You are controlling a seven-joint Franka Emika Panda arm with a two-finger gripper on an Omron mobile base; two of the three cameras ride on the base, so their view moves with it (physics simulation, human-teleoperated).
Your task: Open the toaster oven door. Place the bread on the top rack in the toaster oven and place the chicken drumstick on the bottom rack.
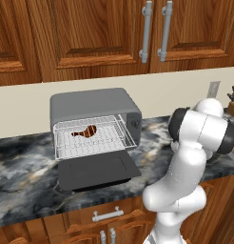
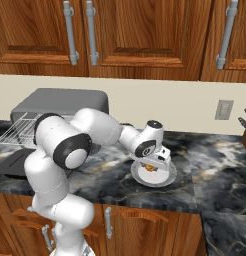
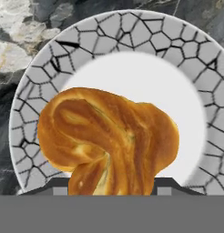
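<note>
Claw (image 2: 154, 167) pinching bread (image 3: 107, 141) on plate (image 3: 132, 34). Drumstick (image 1: 85, 131) already in oven (image 1: 92, 107). Advise straight lift, then level carry left to top rack.

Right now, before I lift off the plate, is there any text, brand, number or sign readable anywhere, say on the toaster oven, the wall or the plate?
None readable.
Toaster oven: plain grey casing, no brand; the knob on its front has no legible markings.
Plate: only a cracked mosaic pattern on the rim, no lettering.
Wall outlet: blank.
Cabinet doors: bare wood and metal handles.
</note>
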